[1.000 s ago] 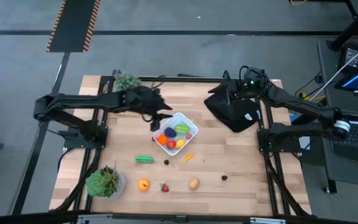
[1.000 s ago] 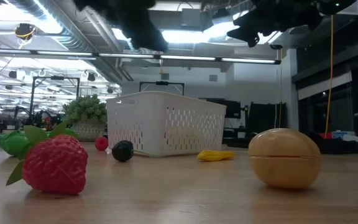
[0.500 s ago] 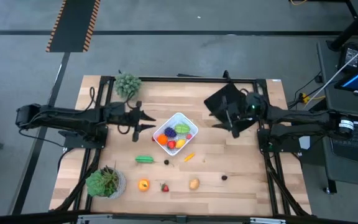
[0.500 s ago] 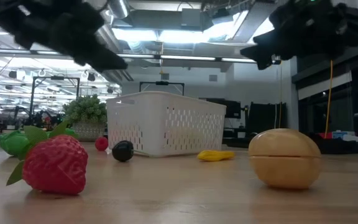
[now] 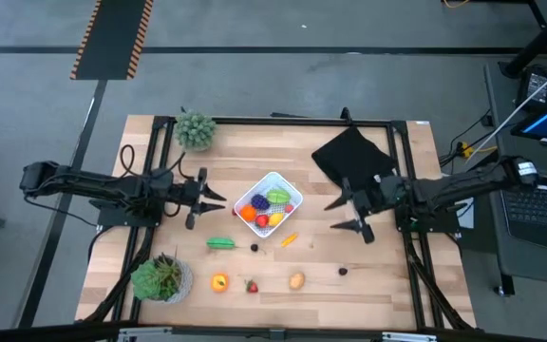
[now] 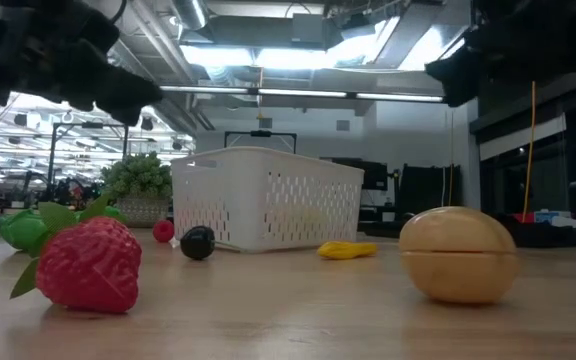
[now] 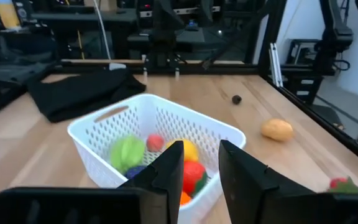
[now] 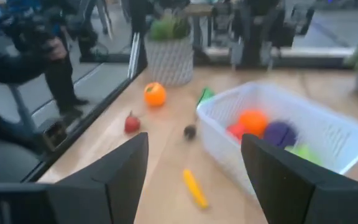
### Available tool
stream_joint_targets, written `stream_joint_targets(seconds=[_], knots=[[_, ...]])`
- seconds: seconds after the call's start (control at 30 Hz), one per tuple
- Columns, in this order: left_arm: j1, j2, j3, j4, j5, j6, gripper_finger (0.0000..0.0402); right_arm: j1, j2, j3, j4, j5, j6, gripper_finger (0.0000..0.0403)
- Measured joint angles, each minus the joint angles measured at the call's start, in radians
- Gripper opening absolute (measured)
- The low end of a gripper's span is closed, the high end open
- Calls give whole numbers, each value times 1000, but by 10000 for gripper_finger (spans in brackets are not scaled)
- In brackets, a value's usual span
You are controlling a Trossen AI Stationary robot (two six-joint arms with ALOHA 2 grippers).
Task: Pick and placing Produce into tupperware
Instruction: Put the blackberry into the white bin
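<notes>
The white tupperware (image 5: 270,201) stands mid-table with orange, red, green, purple and yellow produce in it (image 7: 180,163). Loose produce lies nearer on the wood: a green piece (image 5: 221,243), a dark berry (image 5: 254,247), a yellow pepper (image 5: 289,239), an orange (image 5: 219,281), a strawberry (image 5: 252,285), a tan potato (image 5: 296,280) and another dark berry (image 5: 343,271). My left gripper (image 5: 209,201) is open, level, just left of the tupperware (image 7: 148,134). My right gripper (image 5: 348,217) is partly open, right of the tupperware (image 8: 294,134). Both are empty.
A black cloth (image 5: 353,157) lies at the far right. One potted plant (image 5: 196,129) stands at the far left, another (image 5: 162,277) at the near left corner. Bare wood (image 5: 349,249) lies between the right gripper and the near edge.
My left gripper drew back from above the tupperware's far left side toward the table's left edge and came lower. My right gripper left the black cloth, moved toward the near edge and now points at the tupperware from the right. No produce moved.
</notes>
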Motion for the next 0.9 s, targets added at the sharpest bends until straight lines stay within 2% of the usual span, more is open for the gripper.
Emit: stream_joint_targets(seconds=[0.17,0.47,0.7,0.9], knots=[[-22,2,-10,-3,0,-1,82,129,0,17,-146,121,103,259],[-29,2,-10,-4,-1,-1,65,335,46,138,-423,296,292,259],[-29,3,-10,-9,-1,-1,52,461,232,315,-683,397,473,259],[-29,3,-10,-13,-2,-1,40,527,431,477,-835,405,592,259]])
